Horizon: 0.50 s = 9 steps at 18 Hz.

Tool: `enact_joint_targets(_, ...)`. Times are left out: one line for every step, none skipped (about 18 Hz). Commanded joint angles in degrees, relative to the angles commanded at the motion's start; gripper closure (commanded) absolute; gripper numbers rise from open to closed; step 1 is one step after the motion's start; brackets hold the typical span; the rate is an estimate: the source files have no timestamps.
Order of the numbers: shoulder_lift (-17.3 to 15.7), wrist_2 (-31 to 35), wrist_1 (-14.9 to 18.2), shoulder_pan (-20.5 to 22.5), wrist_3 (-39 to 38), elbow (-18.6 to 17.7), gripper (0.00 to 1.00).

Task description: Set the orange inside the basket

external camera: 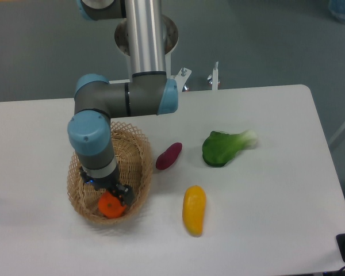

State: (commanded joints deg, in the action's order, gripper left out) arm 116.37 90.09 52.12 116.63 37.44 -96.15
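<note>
Orange inside the basket

Basket (139, 150) sitting at left on the desk (264, 230), holding the orange (110, 205) near its front wall. Pincer (112, 198) pressing against the orange, seemingly clenched on it. Lying further right: purple vegetable (169, 156), yellow fruit (194, 210), green leafy vegetable (225, 147).

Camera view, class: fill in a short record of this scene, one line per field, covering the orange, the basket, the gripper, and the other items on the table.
orange: inside the basket, near its front end, at the gripper's fingertips
basket: oval wicker, on the left part of the table
gripper: lowered into the basket, around the orange; grip state unclear
yellow fruit: on the table, right of the basket
purple vegetable: between basket and green vegetable
green vegetable: right of centre
table: white
</note>
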Motion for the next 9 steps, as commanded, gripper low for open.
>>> enact_joint_targets(-0.1,0.0,0.0,0.0,-0.1,0.0,0.12)
enact_joint_targets(-0.3,0.1,0.0,0.0,-0.1,0.0,0.05)
enact_joint_targets(-0.5,-0.2,0.1,0.1,-0.2,0.1,0.00)
enact_joint_targets(-1.4,-0.3,0.2,0.3,-0.2,0.1,0.00)
enact_joint_targets(-1.8,-0.3,0.2,0.6,-0.3,0.2,0.00)
enact_joint_targets(-2.1,-0.3,0.2,1.6,-0.4,0.2,0.00)
enact_joint_targets(-2.7,-0.6,0.3,3.4,-0.5,0.7,0.00)
enact_joint_targets(-3.6,-1.6,0.6,5.4,-0.6,0.7,0.00)
enact_joint_targets(-4.3,-3.1,0.7,7.4,-0.5,0.8,0.00)
